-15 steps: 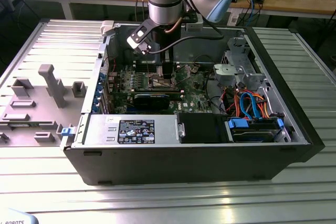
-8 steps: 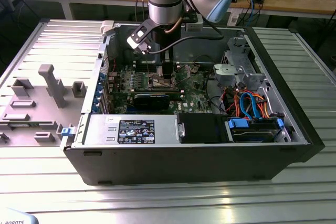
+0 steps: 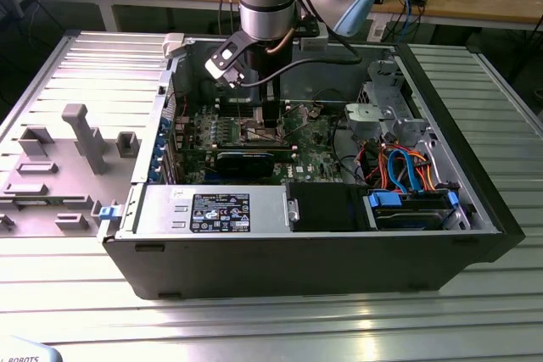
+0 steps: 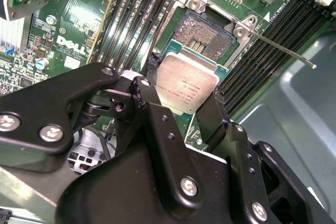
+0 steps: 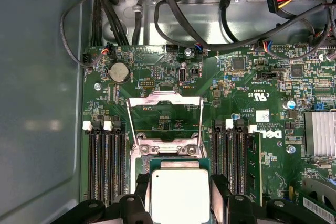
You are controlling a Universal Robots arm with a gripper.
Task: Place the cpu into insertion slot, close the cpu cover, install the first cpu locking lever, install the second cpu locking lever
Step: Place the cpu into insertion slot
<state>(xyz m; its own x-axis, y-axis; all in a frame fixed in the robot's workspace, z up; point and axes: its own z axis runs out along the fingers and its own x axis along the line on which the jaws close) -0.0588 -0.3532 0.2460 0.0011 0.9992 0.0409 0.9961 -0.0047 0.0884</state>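
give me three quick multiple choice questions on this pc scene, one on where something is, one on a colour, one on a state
1. Where is the cpu?
A held in the gripper, close to the insertion slot
B seated in the slot
C covered and locked down

2. What colour is the cpu's top?
A black
B gold
C silver

3. How is the cpu cover?
A closed over the slot
B swung open
C half shut onto the cpu

Answers:
1 A, the fingers clamp its edges in both wrist views.
2 C, its metal top is dull silver.
3 B, the frame stands raised and the slot is bare.
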